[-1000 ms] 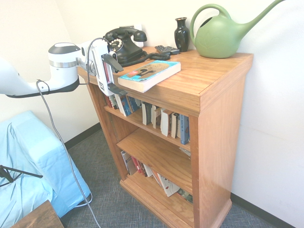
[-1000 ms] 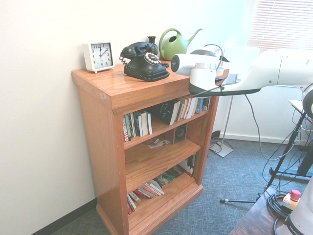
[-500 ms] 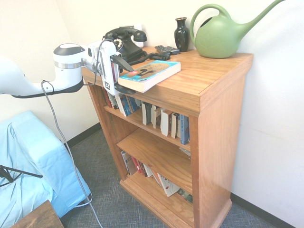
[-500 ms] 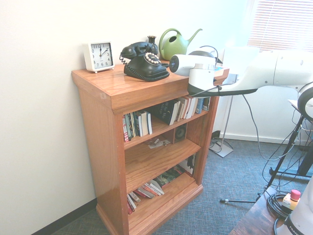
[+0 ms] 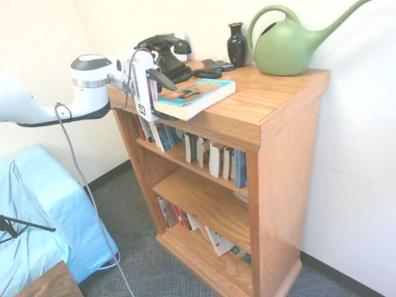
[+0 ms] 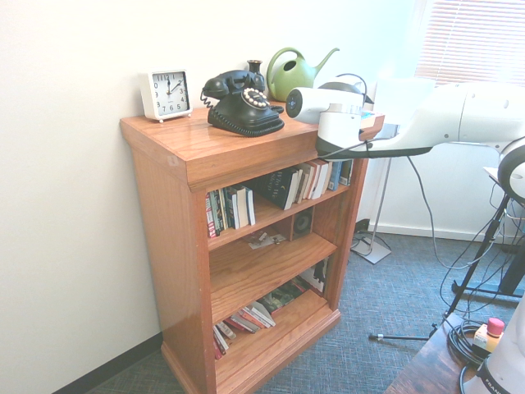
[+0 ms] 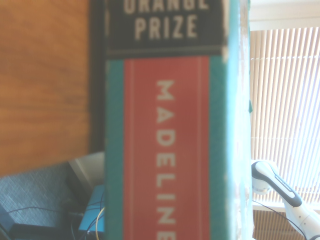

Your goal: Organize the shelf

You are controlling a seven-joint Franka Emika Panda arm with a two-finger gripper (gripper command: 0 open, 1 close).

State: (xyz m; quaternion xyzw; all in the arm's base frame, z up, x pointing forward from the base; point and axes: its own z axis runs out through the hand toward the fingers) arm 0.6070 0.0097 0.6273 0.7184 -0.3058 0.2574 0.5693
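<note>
pale walls (image 6: 74, 205) | blue-gray carpet (image 6: 410, 287) | dark baseboard (image 6: 107, 367) | window blinds (image 6: 472, 41), bright | dark wooden table corner (image 6: 422, 365)

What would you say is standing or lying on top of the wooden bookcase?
On the bookcase are a paperback, black telephone, remote, dark vase, green watering can and white clock. Whatever the paperback covers is hidden.

On the spine of the thick paperback (image 7: 166, 145), "ORANGE PRIZE" stands in pale capitals on a dark band, and "MADELINE" runs along the red panel, its last letter cut by the frame. The white square clock (image 6: 166, 94) carries dial numerals. The white robot base (image 6: 500, 369) shows "FRAN", cut off.
</note>
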